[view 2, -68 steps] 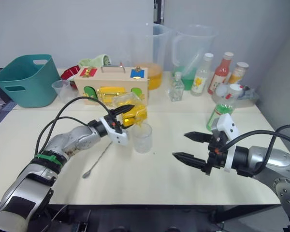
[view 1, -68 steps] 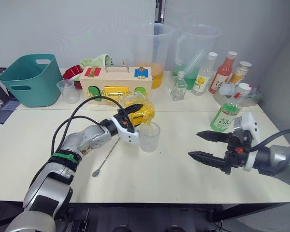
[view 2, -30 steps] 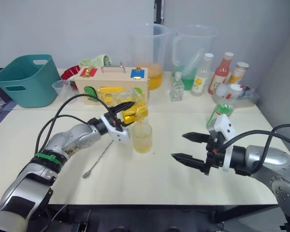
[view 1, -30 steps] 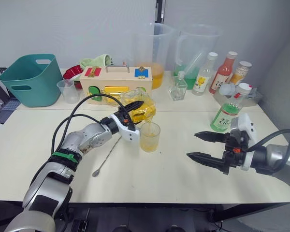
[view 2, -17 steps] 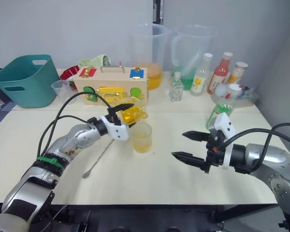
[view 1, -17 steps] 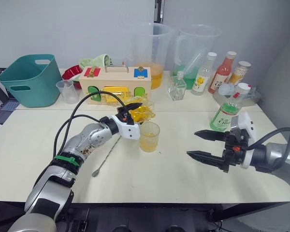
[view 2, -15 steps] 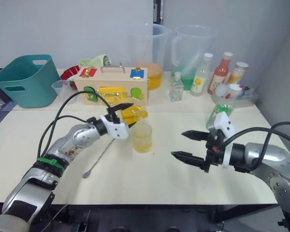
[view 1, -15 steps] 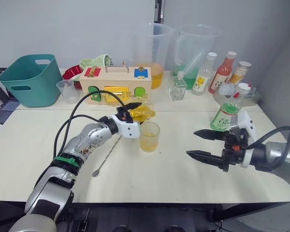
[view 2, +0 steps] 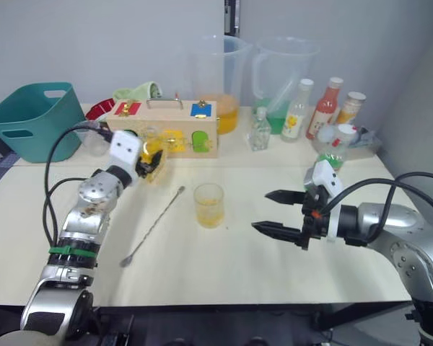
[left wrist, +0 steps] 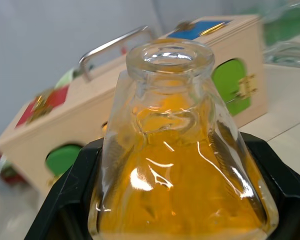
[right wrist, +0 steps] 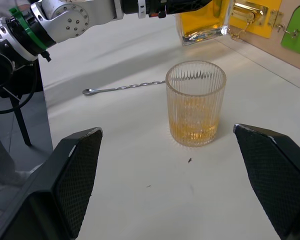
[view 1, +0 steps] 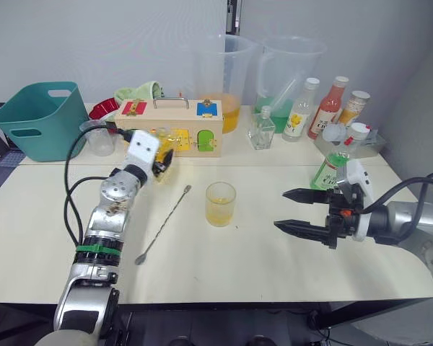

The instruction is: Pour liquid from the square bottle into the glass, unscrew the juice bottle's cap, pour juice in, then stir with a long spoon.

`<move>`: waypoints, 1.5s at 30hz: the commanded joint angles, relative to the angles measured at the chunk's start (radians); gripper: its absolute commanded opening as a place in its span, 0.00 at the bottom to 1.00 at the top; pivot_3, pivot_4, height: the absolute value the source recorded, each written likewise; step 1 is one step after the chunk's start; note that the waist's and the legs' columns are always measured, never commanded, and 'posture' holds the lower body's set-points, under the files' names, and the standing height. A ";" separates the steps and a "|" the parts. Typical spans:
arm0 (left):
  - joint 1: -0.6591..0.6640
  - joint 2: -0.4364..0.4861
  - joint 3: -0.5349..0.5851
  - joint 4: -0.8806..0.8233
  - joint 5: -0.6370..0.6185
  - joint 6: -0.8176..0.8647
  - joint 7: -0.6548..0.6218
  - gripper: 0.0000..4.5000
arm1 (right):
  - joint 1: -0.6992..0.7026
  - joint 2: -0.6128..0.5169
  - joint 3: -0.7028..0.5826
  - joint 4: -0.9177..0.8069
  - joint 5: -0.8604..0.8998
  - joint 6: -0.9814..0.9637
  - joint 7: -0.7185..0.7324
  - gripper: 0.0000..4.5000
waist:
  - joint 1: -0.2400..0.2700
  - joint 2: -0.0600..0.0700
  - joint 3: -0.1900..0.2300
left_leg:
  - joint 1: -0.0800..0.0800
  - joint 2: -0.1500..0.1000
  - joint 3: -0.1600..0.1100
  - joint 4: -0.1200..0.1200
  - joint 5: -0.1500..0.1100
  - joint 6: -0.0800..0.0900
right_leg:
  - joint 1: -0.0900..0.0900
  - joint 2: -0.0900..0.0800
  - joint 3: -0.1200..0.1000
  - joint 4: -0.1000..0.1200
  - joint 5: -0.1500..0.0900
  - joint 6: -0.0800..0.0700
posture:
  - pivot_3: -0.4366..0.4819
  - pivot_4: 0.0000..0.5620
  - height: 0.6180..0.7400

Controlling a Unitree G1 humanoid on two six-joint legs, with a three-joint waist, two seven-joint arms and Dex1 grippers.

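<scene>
Left fingers point(left wrist: 65, 200) clamped on square bottle point(left wrist: 177, 165), upright toward tabletop point(view 1: 274, 267) left-rear, by wooden box point(view 1: 175, 126). Right fingers point(right wrist: 75, 170) spread wide, empty. Glass point(view 1: 220, 204) mid-tabletop, long spoon point(view 1: 162, 225) beside it.

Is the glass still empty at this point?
No. In the right wrist view the glass stands on the table with a shallow layer of yellow liquid at its bottom.
</scene>
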 commanded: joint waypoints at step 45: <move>0.142 0.095 0.208 -0.220 -0.269 0.199 -0.013 1.00 | -0.127 0.054 0.091 0.099 -0.088 -0.050 0.130 1.00 | 0.011 -0.002 -0.001 | 0.001 -0.001 -0.001 0.000 0.001 -0.001 | 0.001 -0.004 -0.002 0.000 0.000 0.000 | 0.48 0.27 1.00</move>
